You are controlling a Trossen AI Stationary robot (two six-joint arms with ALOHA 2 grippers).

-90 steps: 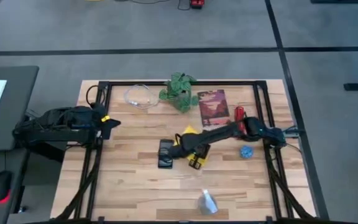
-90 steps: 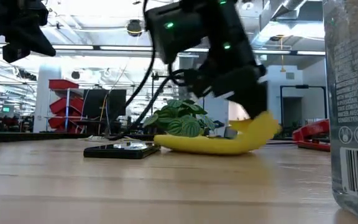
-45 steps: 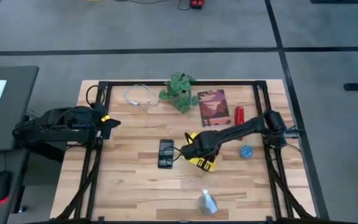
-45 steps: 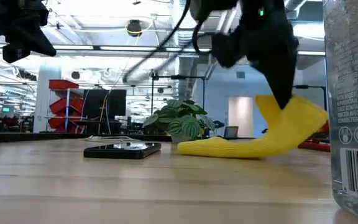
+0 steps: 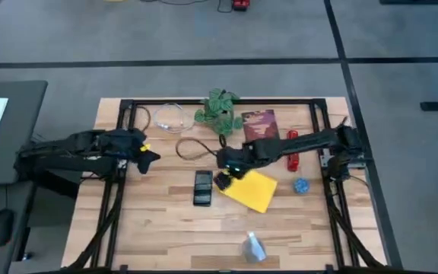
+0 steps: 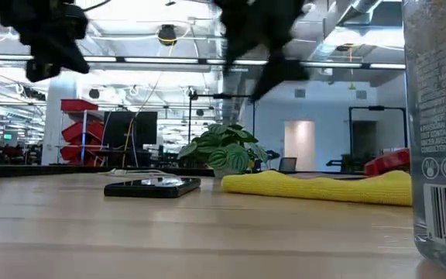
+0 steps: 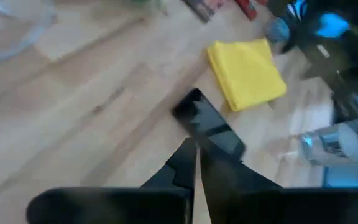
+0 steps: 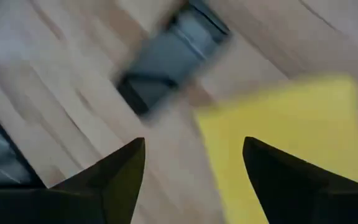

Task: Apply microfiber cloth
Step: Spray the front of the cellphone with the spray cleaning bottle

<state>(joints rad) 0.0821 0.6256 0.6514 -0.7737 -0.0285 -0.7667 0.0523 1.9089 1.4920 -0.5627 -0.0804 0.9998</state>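
Observation:
The yellow microfiber cloth (image 5: 251,189) lies flat on the wooden table, right of the black smartphone (image 5: 203,187) and a little apart from it. In the low view the cloth (image 6: 316,186) rests full length on the tabletop beside the phone (image 6: 153,186). My right gripper (image 8: 191,180) is open and hangs above the cloth's far left corner (image 5: 225,171), touching nothing. My left gripper (image 5: 149,157) is shut and stays in the air at the table's left, pointing toward the phone (image 7: 210,124).
A potted plant (image 5: 219,113), a coiled white cable and a dark red booklet (image 5: 261,129) stand along the far edge. A red object (image 5: 293,141) and a small blue thing (image 5: 302,185) lie at the right. A clear bottle (image 5: 254,247) stands near the front edge.
My right gripper has laid the cloth down right of the phone, opened and let it go, and now hovers above its corner near the phone. The cloth, bunched and hanging from the fingers before, now lies spread flat beside the phone. My left gripper has moved a little toward the right.

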